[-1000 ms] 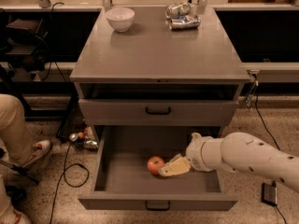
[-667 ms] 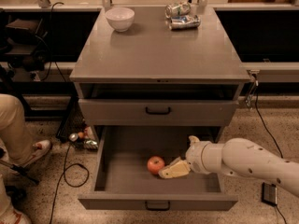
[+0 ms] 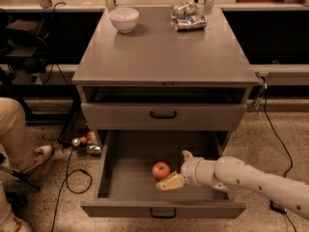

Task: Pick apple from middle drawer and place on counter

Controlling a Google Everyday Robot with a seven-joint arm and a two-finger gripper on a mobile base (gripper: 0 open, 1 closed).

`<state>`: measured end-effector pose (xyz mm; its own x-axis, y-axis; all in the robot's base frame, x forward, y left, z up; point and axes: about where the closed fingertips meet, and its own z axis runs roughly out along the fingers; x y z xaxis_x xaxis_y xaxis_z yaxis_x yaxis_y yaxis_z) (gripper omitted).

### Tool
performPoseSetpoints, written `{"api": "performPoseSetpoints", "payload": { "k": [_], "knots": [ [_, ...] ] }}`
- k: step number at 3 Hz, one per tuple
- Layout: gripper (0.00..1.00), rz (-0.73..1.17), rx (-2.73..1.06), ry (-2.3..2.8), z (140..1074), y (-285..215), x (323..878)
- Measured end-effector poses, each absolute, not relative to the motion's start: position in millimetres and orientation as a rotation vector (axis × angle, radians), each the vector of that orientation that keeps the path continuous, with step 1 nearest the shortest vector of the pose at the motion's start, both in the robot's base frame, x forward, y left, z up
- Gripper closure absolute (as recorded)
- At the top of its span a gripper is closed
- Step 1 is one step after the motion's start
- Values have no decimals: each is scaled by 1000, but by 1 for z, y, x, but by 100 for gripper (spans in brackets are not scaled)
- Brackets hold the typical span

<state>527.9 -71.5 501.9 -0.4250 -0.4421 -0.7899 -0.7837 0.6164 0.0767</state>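
Observation:
The red-orange apple (image 3: 161, 170) lies on the floor of the pulled-out middle drawer (image 3: 120, 185), near its centre. My gripper (image 3: 173, 171) is inside the drawer just right of the apple, on the end of the white arm that reaches in from the right. It is open: one cream finger (image 3: 169, 182) lies low beside the apple's front right, and the other (image 3: 186, 154) stands behind, away from it. The apple is not held. The grey counter (image 3: 164, 52) is above.
A white bowl (image 3: 124, 19) stands at the counter's back left and two crushed cans (image 3: 188, 16) at the back right. A shut drawer front with a black handle (image 3: 163, 115) is above the open drawer. A person's leg and shoe (image 3: 19, 149), cables and floor clutter are at the left.
My gripper has moved down and a little left, closer to the apple. The apple has not moved.

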Motion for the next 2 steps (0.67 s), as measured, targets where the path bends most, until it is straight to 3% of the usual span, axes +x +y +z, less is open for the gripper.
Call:
{"api": "performPoseSetpoints", "payload": {
  "k": [2],
  "knots": [
    [0, 579, -878, 2148, 432, -36, 550]
  ]
}}
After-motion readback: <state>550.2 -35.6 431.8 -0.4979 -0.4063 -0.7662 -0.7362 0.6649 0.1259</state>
